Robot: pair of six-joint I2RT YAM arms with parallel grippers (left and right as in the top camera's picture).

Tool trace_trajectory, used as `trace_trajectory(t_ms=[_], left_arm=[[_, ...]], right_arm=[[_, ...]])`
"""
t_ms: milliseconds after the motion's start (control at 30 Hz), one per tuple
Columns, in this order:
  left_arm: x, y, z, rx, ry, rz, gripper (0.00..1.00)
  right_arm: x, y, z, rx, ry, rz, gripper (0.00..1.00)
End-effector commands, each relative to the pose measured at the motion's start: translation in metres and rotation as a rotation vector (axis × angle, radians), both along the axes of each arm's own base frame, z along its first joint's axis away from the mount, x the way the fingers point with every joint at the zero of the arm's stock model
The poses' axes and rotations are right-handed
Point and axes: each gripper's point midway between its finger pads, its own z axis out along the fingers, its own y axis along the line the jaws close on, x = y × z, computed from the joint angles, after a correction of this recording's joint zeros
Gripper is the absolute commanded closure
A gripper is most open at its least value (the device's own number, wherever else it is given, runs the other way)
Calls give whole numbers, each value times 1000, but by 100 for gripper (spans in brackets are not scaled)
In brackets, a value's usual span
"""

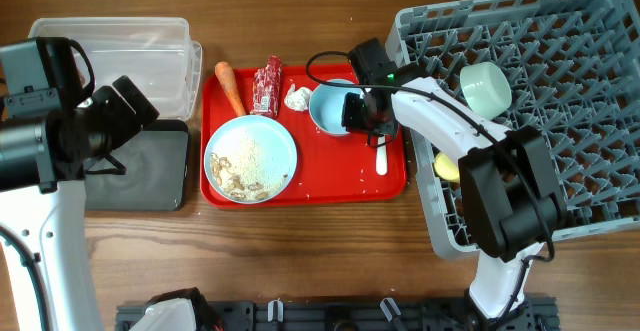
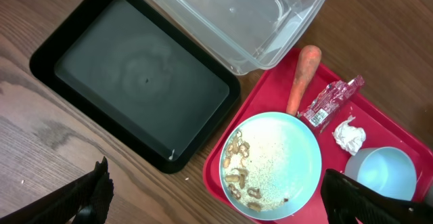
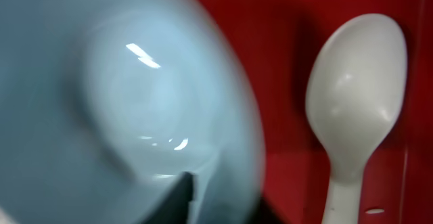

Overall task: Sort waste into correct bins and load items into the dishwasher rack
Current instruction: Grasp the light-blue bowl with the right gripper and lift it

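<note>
On the red serving tray lie a carrot, a red wrapper, a white tissue, a pale blue plate with food scraps, a pale blue bowl and a white spoon. My right gripper straddles the bowl's right rim; in the right wrist view one finger is inside the bowl and the jaws are still closing on the rim, beside the spoon. My left gripper is open and empty above the table near the plate.
The grey dishwasher rack at right holds a light green bowl and a yellow cup. A clear tub and a black tray stand left of the red tray, under my left arm.
</note>
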Motion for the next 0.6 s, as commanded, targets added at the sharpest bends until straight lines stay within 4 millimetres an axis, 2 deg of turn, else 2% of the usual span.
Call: trace_trajectory(t_ms=[0,100,233,333,433,500,567], left_arm=[[1,2,3,3,-11,21,0],[1,2,3,3,-11,21,0],[1,2,3,3,-11,20,0],[1,3,3,3,-11,21,0],[1,2,3,3,-11,21,0],[1,2,3,3,-11,21,0],[1,2,3,3,-11,21,0]], right_arm=[[4,-3,-5,-8,-5,-26,96],[11,-16,16,-49,-44,-29,96],[28,-64,90,-217,-242,-76,96],[36,-133,178,-476,-503,-207,96],[25,-204,253,-795,-687,-393,95],[12,-253,282,-1045,-698,-504,96],[3,-288,291,-1208,-655,-592,96]])
